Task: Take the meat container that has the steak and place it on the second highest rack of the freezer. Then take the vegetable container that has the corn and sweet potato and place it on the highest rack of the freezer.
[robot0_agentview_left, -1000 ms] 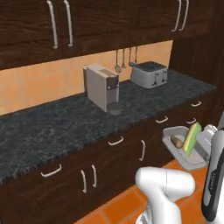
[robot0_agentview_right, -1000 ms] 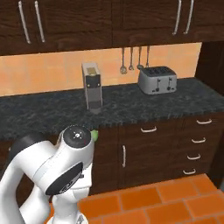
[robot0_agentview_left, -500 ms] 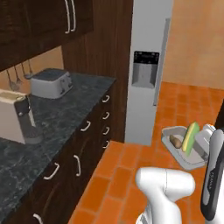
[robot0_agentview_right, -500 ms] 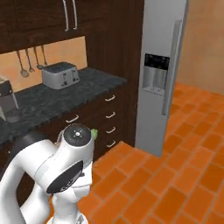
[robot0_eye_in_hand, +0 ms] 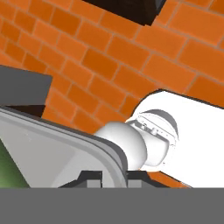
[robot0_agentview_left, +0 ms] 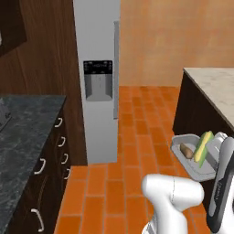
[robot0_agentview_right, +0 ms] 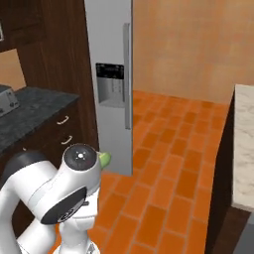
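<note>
The grey vegetable container [robot0_agentview_left: 193, 165] hangs over the floor at the right, with the yellow-green corn [robot0_agentview_left: 203, 145] and the brown sweet potato [robot0_agentview_left: 186, 150] in it. My gripper [robot0_agentview_left: 216, 149] is shut on the container's right rim. In the hand view that rim [robot0_eye_in_hand: 94, 146] runs between the fingertips of my gripper [robot0_eye_in_hand: 113, 176]. The tall light-grey freezer [robot0_agentview_left: 98, 55] [robot0_agentview_right: 110, 54] stands ahead with its door shut, a dark dispenser panel on it. Its racks are hidden behind the door. The meat container with the steak is out of view.
A dark stone counter [robot0_agentview_left: 20, 132] with drawers runs along the left. An island with a pale top [robot0_agentview_left: 215, 84] [robot0_agentview_right: 244, 144] stands at the right. Orange tiled floor [robot0_agentview_left: 137, 132] lies open between them, in front of the freezer.
The whole picture has swung from the counter wall to the freezer, so the base has turned. The vegetable container stays in the same place in my gripper.
</note>
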{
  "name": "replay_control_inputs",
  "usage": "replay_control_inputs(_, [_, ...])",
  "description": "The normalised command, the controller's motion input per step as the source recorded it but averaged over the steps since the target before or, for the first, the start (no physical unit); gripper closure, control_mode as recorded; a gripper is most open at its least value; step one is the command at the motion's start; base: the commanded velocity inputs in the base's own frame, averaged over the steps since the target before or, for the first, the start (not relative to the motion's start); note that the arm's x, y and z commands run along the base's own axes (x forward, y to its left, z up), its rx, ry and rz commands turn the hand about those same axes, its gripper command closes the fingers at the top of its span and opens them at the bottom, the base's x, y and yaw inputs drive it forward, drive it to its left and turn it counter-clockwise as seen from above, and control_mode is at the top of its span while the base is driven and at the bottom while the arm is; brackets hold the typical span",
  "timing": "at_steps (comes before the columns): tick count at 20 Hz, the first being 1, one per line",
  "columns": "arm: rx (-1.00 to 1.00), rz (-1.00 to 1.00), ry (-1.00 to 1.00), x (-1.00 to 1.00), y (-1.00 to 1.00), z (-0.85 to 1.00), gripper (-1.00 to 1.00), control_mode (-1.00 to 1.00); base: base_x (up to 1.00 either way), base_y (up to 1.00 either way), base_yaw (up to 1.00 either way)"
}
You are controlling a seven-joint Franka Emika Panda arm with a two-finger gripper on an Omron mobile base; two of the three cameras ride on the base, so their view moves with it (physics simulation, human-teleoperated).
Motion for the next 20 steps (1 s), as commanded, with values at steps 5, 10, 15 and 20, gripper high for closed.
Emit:
replay_control_inputs(5, [0.00, 0.00, 0.00, 0.00, 0.00, 0.00, 1.00, 1.00, 1.00, -0.37, -0.05])
replay_control_inputs(10, [0.00, 0.00, 0.00, 0.00, 0.00, 0.00, 1.00, 1.00, 1.00, -0.71, -0.01])
replay_control_inputs(15, [0.00, 0.00, 0.00, 0.00, 0.00, 0.00, 1.00, 1.00, 1.00, -0.75, -0.03])
replay_control_inputs(20, [0.00, 0.00, 0.00, 0.00, 0.00, 0.00, 1.00, 1.00, 1.00, -0.58, 0.00])
